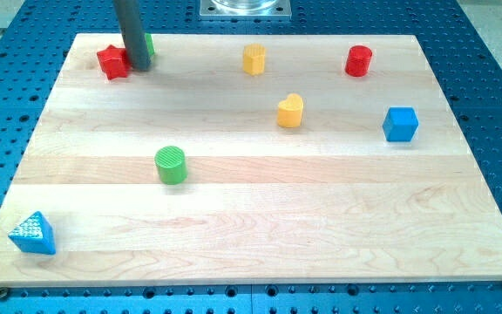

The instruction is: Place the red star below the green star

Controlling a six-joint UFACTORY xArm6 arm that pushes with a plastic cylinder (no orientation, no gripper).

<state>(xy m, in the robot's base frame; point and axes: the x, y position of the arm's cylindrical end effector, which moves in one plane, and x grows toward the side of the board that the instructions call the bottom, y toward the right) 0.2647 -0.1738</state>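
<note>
The red star [111, 63] lies near the board's top left corner. The green star [149, 45] is just right of it, mostly hidden behind the dark rod, with only a green sliver showing. My tip [140, 66] rests on the board right beside the red star's right edge, between the two stars and slightly toward the view's bottom of the green one.
A green cylinder [171, 164] stands left of centre. A blue triangle [33, 234] sits at the bottom left corner. A yellow block [254, 59] and a red cylinder [358, 61] are along the top. A yellow heart [290, 111] and a blue cube [400, 124] are at right.
</note>
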